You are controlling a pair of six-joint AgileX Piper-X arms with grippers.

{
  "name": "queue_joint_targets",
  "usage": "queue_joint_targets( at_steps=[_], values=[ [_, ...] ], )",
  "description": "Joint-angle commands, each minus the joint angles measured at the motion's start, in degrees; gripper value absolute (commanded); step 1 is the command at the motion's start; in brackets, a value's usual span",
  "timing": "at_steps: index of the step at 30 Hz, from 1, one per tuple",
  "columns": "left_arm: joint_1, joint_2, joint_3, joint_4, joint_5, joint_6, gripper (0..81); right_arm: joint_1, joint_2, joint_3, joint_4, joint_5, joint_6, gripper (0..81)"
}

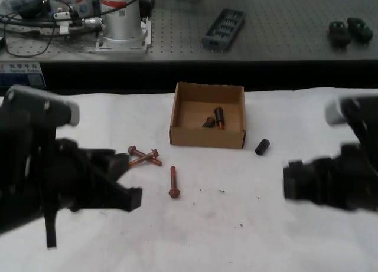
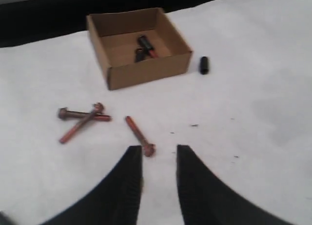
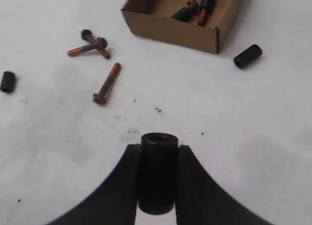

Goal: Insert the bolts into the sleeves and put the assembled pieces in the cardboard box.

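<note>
My right gripper [image 3: 158, 148] is shut on an upright black sleeve [image 3: 157, 178], held above the white cloth on the right side [image 1: 289, 180]. My left gripper [image 2: 158, 149] is open and high over the cloth. The head of a lone copper bolt [image 2: 140, 135] lies well below its fingertips. That bolt [image 1: 173, 182] points toward the cardboard box [image 1: 207, 137]. Two crossed bolts [image 1: 143, 156] lie to its left. The box holds two assembled pieces [image 1: 217, 118]. A loose black sleeve [image 1: 262, 147] lies right of the box.
A second loose sleeve [image 3: 7, 81] lies on the cloth left of the crossed bolts [image 3: 92, 44]. Behind the cloth, a metal bench carries a silver column [image 1: 121, 18], cables, a dark tool rack [image 1: 223, 28] and green-black parts [image 1: 350, 31].
</note>
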Motion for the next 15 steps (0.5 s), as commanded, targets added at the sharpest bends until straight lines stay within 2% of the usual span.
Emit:
queue_joint_targets(
  at_steps=[1, 6, 11, 15],
  values=[
    [-0.2, -0.4, -5.8, 7.4, 8.7, -3.6, 32.8, 1.4, -5.6, 5.6, -5.4, -0.3, 0.3, 7.3],
    [-0.2, -0.4, -11.0, 16.5, 7.6, -3.6, 30.2, 2.3, -10.5, 15.0, -16.6, -0.2, 0.0, 7.3],
    [-0.2, 1.5, -18.8, 24.1, 0.6, -3.8, 28.7, 2.3, -10.7, 22.5, -31.6, 1.3, 1.5, 7.3],
    [-0.2, 8.8, -26.2, 32.2, -3.4, -3.3, 28.7, 2.3, -10.7, 23.7, -33.7, 1.7, -1.5, 7.3]
  ],
)
